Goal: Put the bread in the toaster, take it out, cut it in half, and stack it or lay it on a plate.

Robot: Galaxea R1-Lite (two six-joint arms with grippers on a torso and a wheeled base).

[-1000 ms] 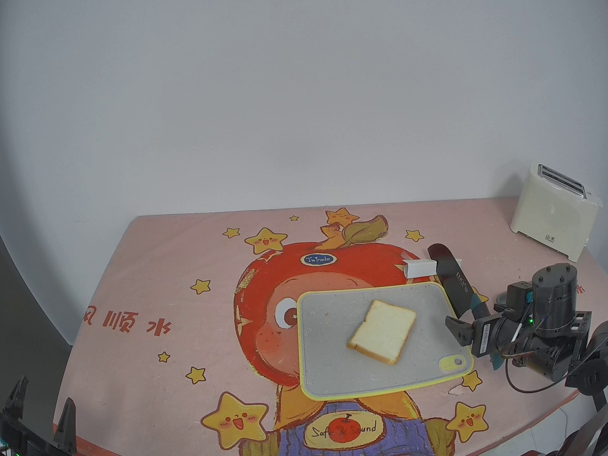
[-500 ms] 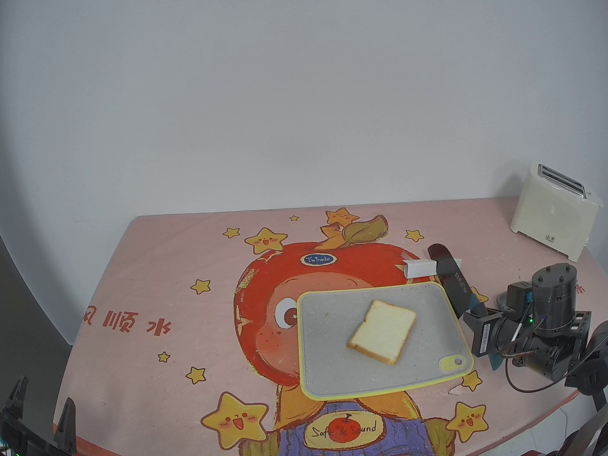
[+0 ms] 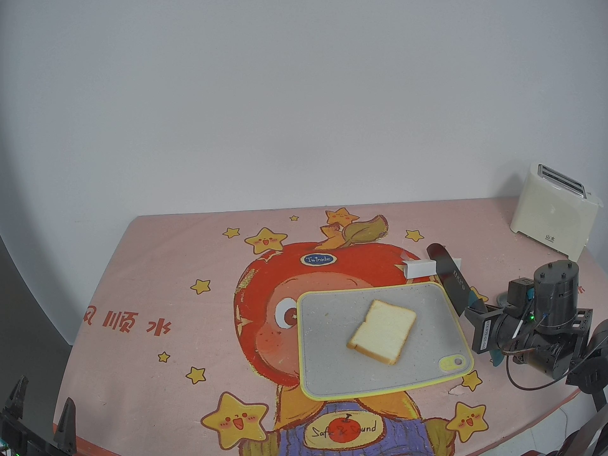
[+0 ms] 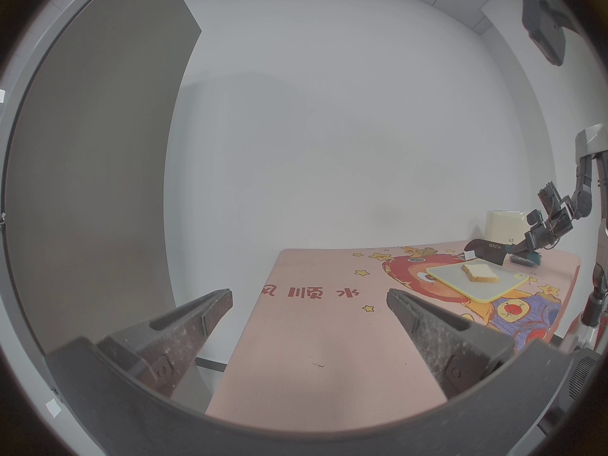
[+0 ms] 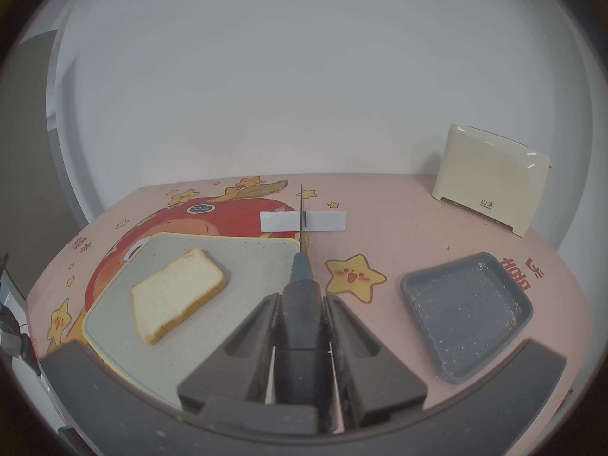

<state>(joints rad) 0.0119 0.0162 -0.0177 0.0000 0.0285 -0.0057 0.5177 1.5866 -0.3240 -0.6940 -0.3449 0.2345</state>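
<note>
A slice of bread [image 3: 382, 331] lies flat on the grey cutting board [image 3: 329, 356], seen too in the right wrist view as bread [image 5: 177, 284] on the board [image 5: 253, 267]. My right gripper [image 3: 476, 323] is at the board's right edge, shut on the handle of a dark knife [image 3: 451, 277]. Its blade points away over a white block [image 3: 419, 268]. In the right wrist view the gripper [image 5: 302, 305] clamps the knife [image 5: 301, 267]. The cream toaster [image 3: 554, 211] stands at the far right corner. My left gripper [image 4: 308, 299] is open, off the table's left front corner.
A grey square plate [image 5: 468, 305] lies on the table right of the knife, between the gripper and the toaster [image 5: 491, 177]. The white block [image 5: 278, 221] sits just beyond the board's far edge. The table's left half carries only its printed cloth.
My right gripper's fingers, spread around the knife handle a second ago, have closed on it. The wrist and knife have since risen very slightly. The bread has not moved.
</note>
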